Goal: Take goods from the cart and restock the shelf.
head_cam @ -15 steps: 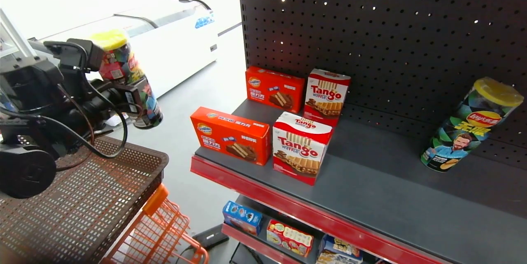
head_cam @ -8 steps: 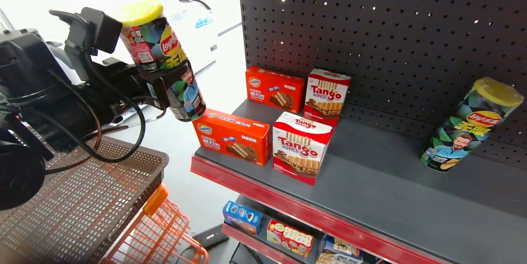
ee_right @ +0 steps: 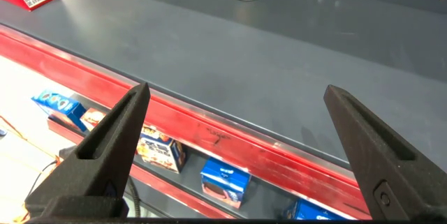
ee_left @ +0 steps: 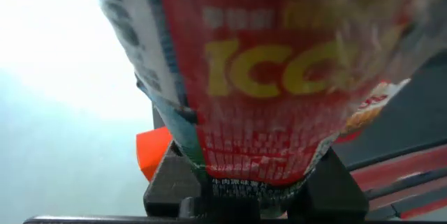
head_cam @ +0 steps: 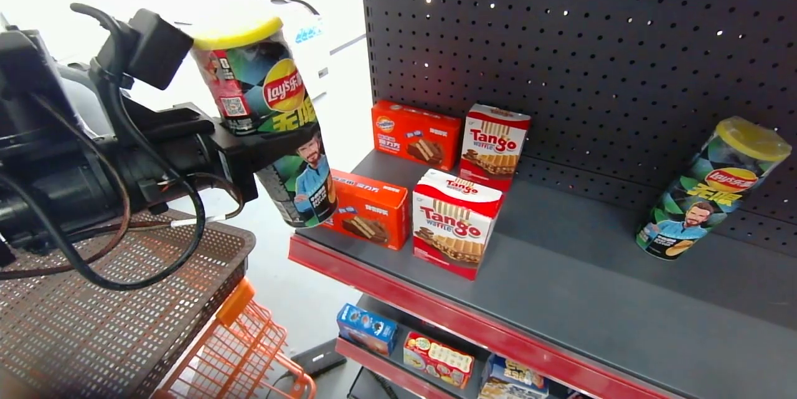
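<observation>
Moved toward shelf edge (head_cam: 436, 316), chip can (head_cam: 274, 119) clamped in left fingers (head_cam: 246, 147), right fingers (ee_right: 105, 147) spread apart

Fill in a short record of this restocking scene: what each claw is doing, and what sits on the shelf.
Left claw: shut on held chip can, in the air at the shelf's left end
Right claw: open, empty, over the shelf's front edge
Shelf: gray, red front edge
Stocked: second chip can, two wafer boxes, two orange boxes
Cart basket: below the left arm
</observation>
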